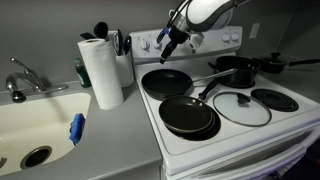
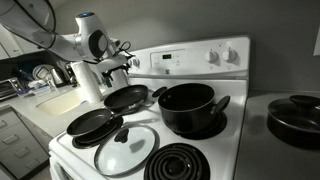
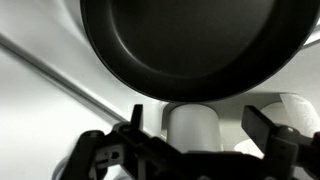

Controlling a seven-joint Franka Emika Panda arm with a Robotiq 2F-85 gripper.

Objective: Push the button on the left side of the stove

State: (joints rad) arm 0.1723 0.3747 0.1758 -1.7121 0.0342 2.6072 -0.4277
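The white stove [image 1: 235,130] with a raised back panel [image 2: 190,60] shows in both exterior views. Pans cover most of its burners. My gripper [image 1: 166,46] hangs at the left end of the back panel, just above the back left frying pan [image 1: 165,81]; it also shows in an exterior view [image 2: 117,66]. In the wrist view the gripper [image 3: 200,122] is open, with a round white knob [image 3: 190,128] between its two fingers. Neither finger touches the knob. The frying pan [image 3: 190,45] fills the upper part of that view.
A paper towel roll [image 1: 101,70] and a utensil holder [image 1: 122,48] stand on the counter left of the stove, next to a sink [image 1: 30,125]. A front frying pan [image 1: 188,115], a glass lid [image 1: 241,107] and a black pot [image 2: 188,106] sit on the stove.
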